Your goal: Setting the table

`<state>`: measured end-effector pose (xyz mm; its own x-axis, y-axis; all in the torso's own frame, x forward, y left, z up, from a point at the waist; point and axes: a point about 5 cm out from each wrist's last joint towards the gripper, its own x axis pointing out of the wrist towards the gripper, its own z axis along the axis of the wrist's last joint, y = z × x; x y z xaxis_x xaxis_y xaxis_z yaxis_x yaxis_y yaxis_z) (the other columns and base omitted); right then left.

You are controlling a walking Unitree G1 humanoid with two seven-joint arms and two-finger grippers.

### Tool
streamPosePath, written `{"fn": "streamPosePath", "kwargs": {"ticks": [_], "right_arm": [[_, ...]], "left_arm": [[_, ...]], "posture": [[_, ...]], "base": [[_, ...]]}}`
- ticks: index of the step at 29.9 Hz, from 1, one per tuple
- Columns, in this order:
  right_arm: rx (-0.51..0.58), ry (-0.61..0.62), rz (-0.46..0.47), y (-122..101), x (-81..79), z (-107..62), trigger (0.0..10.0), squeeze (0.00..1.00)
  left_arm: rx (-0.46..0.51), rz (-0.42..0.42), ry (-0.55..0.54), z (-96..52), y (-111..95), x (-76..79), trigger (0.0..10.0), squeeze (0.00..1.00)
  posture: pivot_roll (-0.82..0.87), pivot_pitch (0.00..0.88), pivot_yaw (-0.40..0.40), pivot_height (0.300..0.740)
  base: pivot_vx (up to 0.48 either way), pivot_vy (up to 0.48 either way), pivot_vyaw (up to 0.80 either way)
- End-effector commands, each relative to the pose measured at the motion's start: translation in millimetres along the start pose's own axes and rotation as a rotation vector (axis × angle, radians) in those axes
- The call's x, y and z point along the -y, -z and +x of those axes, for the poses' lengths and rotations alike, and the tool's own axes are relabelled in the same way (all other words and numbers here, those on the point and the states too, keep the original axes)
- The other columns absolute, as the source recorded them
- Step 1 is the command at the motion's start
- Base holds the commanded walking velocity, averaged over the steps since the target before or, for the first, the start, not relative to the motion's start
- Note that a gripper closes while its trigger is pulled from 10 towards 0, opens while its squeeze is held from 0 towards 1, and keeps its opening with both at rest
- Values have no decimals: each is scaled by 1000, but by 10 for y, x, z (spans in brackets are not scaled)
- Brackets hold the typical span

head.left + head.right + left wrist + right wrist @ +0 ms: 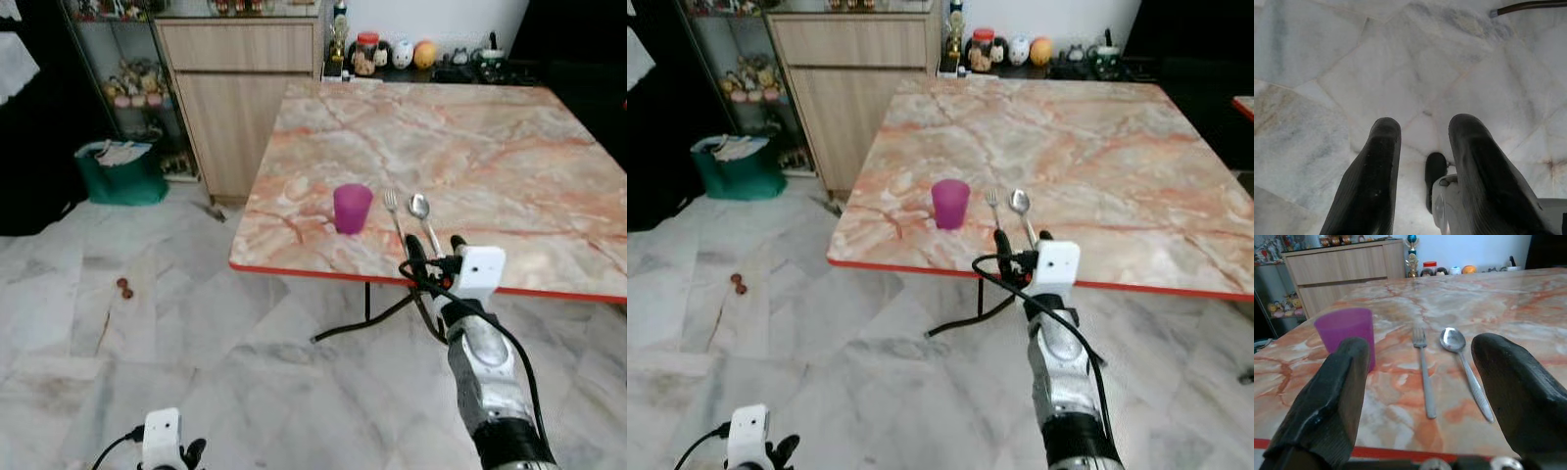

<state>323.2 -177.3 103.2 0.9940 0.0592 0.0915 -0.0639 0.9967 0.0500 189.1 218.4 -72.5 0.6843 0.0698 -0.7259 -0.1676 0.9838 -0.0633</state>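
Your right gripper (pixel 433 249) sits at the near edge of the counter (pixel 490 147), just short of the red rim, with its fingers (pixel 1334 396) spread wide apart and gripping nothing. Through the gap in the right wrist view you look straight along the marble top at the fork (pixel 1422 367) and the spoon (pixel 1462 364). They lie side by side, handles toward you, close but not touching, the fork on the left and the spoon on the right. The cup (pixel 352 208), purple and upright, stands just left of the fork, a little apart from it. All three sit near the front edge of the counter, just beyond your fingertips.

Your left gripper (pixel 1422 166) hangs low over the marble floor (pixel 147 333), well away from the counter, its fingers (pixel 1371 181) apart with nothing between them.

At the far edge of the counter you can see a row of small jars and figures (pixel 392 51) against the wall. A wooden cabinet (pixel 235 88) stands beyond the counter's left corner, with a green bag (pixel 122 171) on the floor beside it. A dark metal leg stands on the floor under the counter.
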Motion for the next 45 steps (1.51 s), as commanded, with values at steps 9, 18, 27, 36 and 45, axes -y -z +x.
{"fn": "streamPosePath", "kwargs": {"ticks": [9, 18, 27, 36, 45], "right_arm": [[-1, 17, 6, 9, 40, 4, 10000, 0], [1, 16, 5, 3, 37, 13, 10000, 0], [21, 50, -1, -33, 85, 8, 10000, 0], [20, 78, -15, -39, 141, -35, 10000, 0], [-95, 153, -44, 80, 289, -156, 10000, 0]], "left_arm": [[9, -6, 24, 7, -9, 48, 10000, 0], [11, -4, 27, 11, -17, 58, 10000, 0], [13, -3, 25, 11, -23, 52, 10000, 0], [16, -2, 25, 12, -24, 62, 10000, 0], [7, 2, 25, 8, 0, 69, 10000, 0]], "posture": [[-69, 0, 37, 740], [-69, 0, 38, 740], [-71, 0, 37, 740], [-73, 0, 33, 740], [-76, 0, 32, 740]], "base": [[192, 0, 0], [313, 0, 0], [316, 0, 0], [35, 0, 0], [0, 0, 0]]}}
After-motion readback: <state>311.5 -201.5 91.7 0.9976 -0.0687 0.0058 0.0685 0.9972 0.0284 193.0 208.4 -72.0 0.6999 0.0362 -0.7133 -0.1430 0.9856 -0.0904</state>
